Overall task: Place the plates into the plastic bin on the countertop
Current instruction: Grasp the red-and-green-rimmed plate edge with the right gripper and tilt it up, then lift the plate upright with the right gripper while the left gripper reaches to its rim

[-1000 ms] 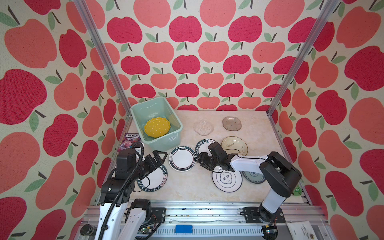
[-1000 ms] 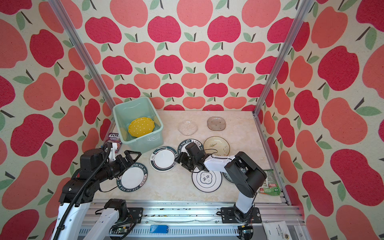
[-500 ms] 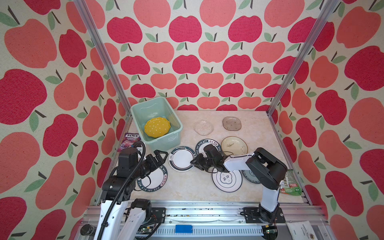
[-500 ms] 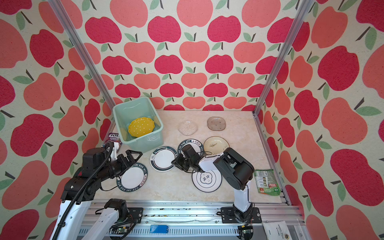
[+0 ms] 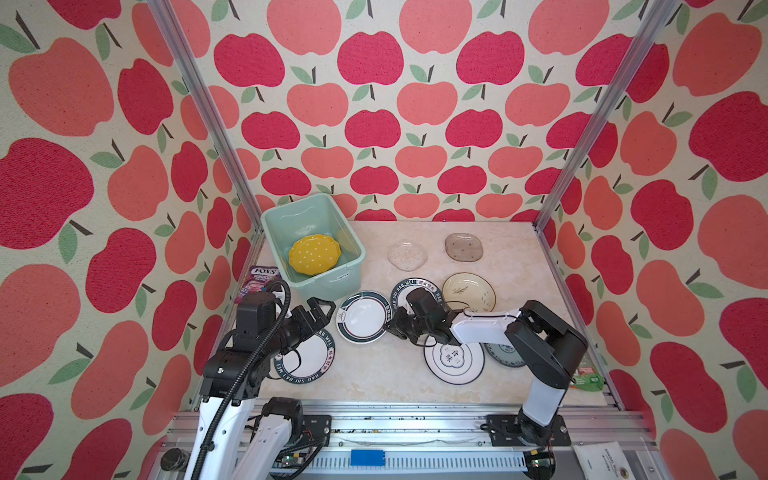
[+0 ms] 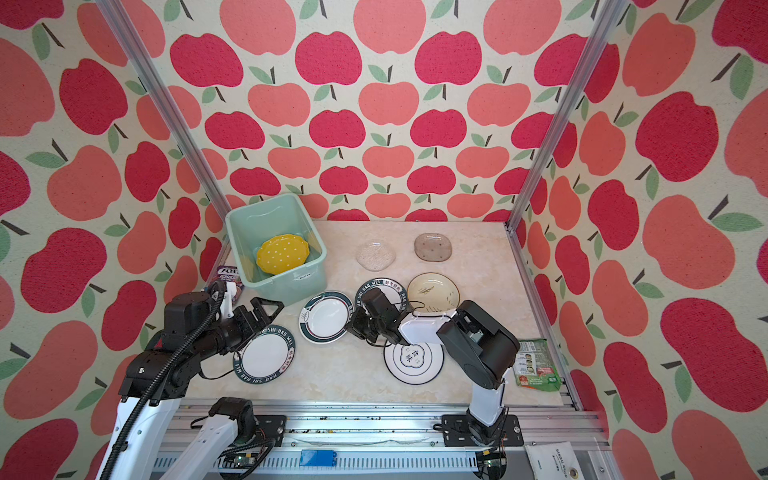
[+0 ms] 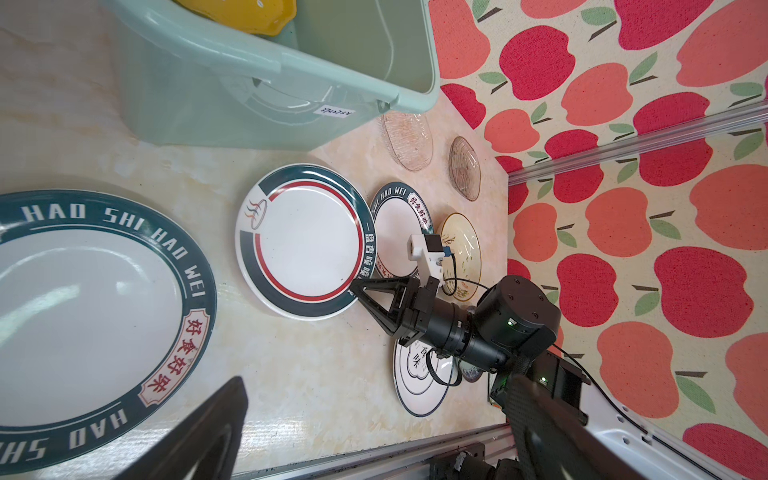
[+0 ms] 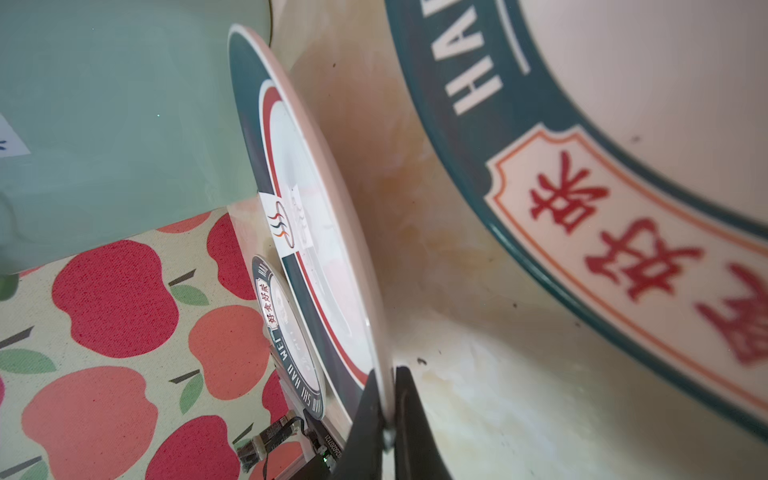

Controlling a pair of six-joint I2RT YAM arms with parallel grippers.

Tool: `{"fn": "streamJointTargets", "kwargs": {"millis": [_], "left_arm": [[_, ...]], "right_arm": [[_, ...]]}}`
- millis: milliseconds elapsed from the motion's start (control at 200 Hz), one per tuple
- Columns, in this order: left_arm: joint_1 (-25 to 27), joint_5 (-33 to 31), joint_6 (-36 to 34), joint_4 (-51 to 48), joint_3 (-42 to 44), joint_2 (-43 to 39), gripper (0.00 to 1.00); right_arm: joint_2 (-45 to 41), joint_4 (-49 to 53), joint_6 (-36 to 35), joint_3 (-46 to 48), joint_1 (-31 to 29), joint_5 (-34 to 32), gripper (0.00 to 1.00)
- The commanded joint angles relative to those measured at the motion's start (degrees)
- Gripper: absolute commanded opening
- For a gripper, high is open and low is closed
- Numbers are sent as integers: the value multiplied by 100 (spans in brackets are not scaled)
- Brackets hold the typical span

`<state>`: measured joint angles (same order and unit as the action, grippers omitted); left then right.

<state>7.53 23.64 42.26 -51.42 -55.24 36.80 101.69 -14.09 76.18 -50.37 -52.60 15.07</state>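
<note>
Now the right hand (image 8: pixel 386 417) is clenched on the right edge of the red-ringed plate (image 5: pixel 362 316), which sits on the bench (image 5: pixel 374 386) just in front of the plastic bin (image 5: pixel 341 283); 1 yellow plate (image 5: pixel 314 254) lies inside that bin; the left hand (image 5: pixel 321 308) hangs spread wide, grasping nothing, near a lettered plate (image 5: pixel 307 359) at the bench's left.

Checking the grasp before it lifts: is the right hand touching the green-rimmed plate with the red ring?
Touching. In the right wrist view, the right hand is shut on the red-ringed plate, its rim pinched between both fingers.
</note>
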Motion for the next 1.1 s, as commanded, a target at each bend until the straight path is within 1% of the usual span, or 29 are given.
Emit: {"fn": "streamJointTargets", "kwargs": {"millis": [0,115,345,540,605,770,930,1096], "left_arm": [[24,-126,-152,-296,-310,-32,100],[27,4,-153,-442,-449,22,98],[54,839,-12,-398,-737,323,94],[227,994,148,-251,-817,339,94],[397,914,255,-134,-760,316,94],[978,481,630,238,-463,293,93],[1611,-57,1207,1237,-25,164,93],[2019,-543,1602,2030,342,174,92]], "right_arm": [[-631,399,-251,-89,-31,-170,0],[-1153,809,-335,-133,-31,-287,0],[-2244,1446,-604,-246,54,-394,0],[-3062,1535,-570,-158,321,-401,0],[-3252,1581,-573,-198,426,-391,0],[-3497,1664,-561,-337,610,-289,0],[-3431,1593,-569,-537,637,-139,0],[-3242,1217,-416,-678,620,99,0]]}}
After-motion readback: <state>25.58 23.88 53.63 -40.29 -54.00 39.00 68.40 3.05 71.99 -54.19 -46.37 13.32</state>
